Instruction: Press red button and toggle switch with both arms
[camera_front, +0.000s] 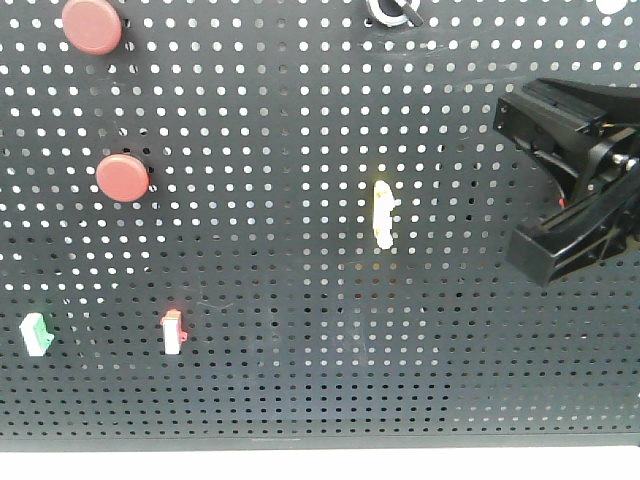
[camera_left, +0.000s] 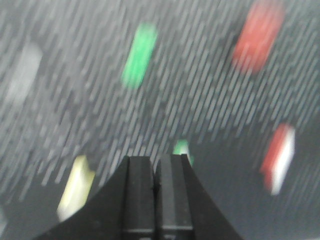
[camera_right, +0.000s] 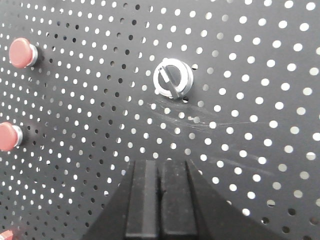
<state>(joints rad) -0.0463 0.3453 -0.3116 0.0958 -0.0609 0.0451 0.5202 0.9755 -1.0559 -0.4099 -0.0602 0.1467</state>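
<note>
Two round red buttons (camera_front: 92, 25) (camera_front: 122, 178) sit on the black pegboard (camera_front: 300, 120) at the upper left. They also show at the left of the right wrist view (camera_right: 22, 52) (camera_right: 7, 136). My right arm (camera_front: 580, 180) hangs in front of the board's right side. A small red speck (camera_front: 565, 202) shows behind it; I cannot tell whether it is the toggle switch. My right gripper (camera_right: 160, 165) is shut and empty, below a silver knob (camera_right: 172, 78). My left gripper (camera_left: 156, 160) is shut and empty. Its view is motion-blurred, with a red block (camera_left: 257, 37) at the upper right.
A pale-yellow lever (camera_front: 383, 213) is mid-board. A green switch (camera_front: 37, 333) and a red-and-white switch (camera_front: 173, 331) are at the lower left. The silver knob (camera_front: 392, 10) is at the top edge. The blurred left wrist view shows green (camera_left: 140, 55), yellow (camera_left: 75, 187) and red-and-white (camera_left: 279, 159) shapes.
</note>
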